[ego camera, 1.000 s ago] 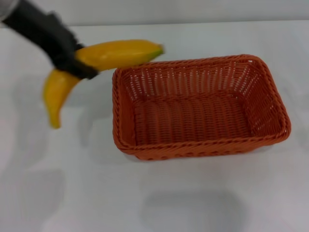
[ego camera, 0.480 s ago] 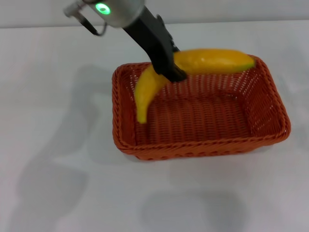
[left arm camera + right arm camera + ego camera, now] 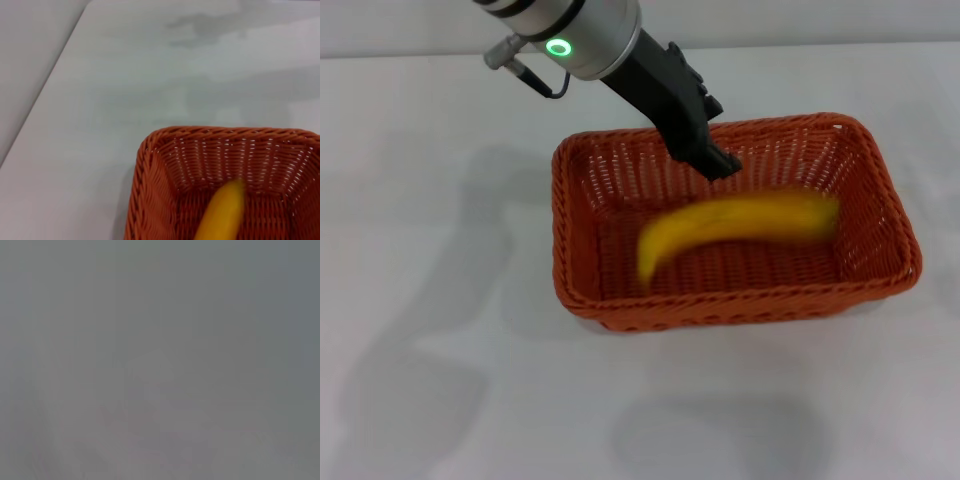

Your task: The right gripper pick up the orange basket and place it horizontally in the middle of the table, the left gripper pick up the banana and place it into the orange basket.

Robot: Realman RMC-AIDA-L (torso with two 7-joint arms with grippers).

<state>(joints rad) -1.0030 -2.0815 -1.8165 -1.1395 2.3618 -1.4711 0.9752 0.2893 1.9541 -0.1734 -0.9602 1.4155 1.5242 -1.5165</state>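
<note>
The orange basket (image 3: 582, 290) lies lengthwise across the middle of the white table (image 3: 440, 380). Inside it, the yellow banana (image 3: 740, 225) shows as a blurred streak just above the woven floor, free of any grip. My left gripper (image 3: 723, 163) hangs over the basket's far rim, above the banana, open with nothing in it. In the left wrist view, one end of the banana (image 3: 222, 215) shows inside a corner of the basket (image 3: 150, 150). The right gripper is out of view; the right wrist view is only a flat grey blur.
The left arm's silver-grey forearm with a green ring light (image 3: 560, 46) reaches in from the top of the head view. Bare white tabletop surrounds the basket on all sides. The table's edge (image 3: 45, 90) shows in the left wrist view.
The left gripper carried the banana from left of the basket to over it, then let go. The banana has dropped away from the fingers into the basket.
</note>
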